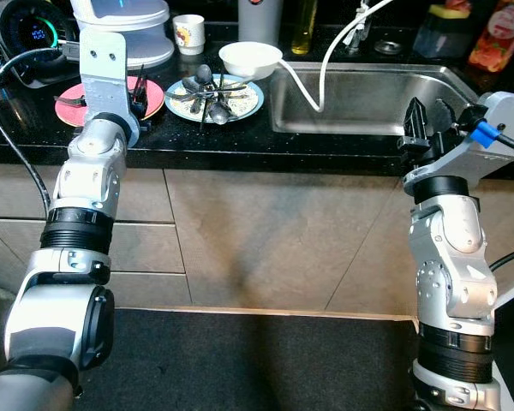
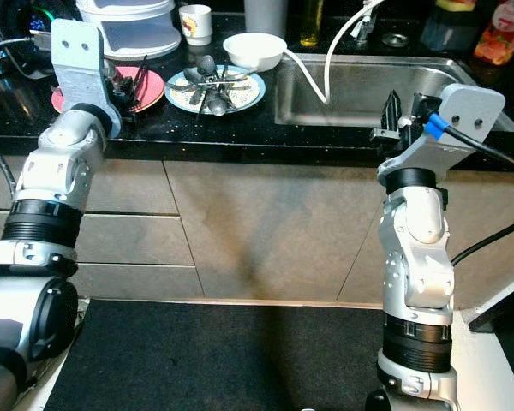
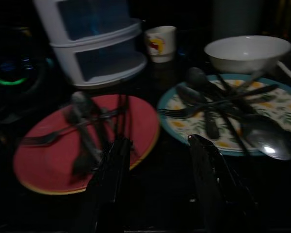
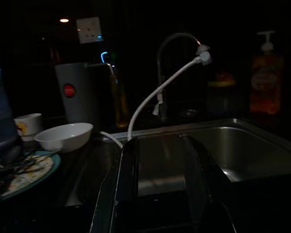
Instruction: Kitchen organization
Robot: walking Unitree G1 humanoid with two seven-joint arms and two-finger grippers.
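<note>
**Both tools empty at the sink-side table**

Left eye view: left tool (image 1: pixel 138 92) hovers over the red plate (image 1: pixel 68 101); right tool (image 1: pixel 428 120) sits at the sink (image 1: pixel 360 103) edge.

Left wrist view: fingers (image 3: pixel 111 179) spread wide, empty, above cutlery (image 3: pixel 87 131) lying on the red plate, beside the patterned plate (image 3: pixel 286 109).

Right wrist view: fingers (image 4: pixel 121 194) spread wide, empty, facing the sink.

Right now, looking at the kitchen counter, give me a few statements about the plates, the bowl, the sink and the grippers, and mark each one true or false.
1. The red plate has cutlery lying on it. True.
2. The white bowl sits inside the sink. False: it stands on the counter at the sink's left edge.
3. The left gripper is open, near the red plate. True.
4. The patterned plate is bare. False: spoons and forks are piled on it.
5. The right gripper is shut on the white hose. False: it is open and holds nothing, at the sink's front edge.
</note>
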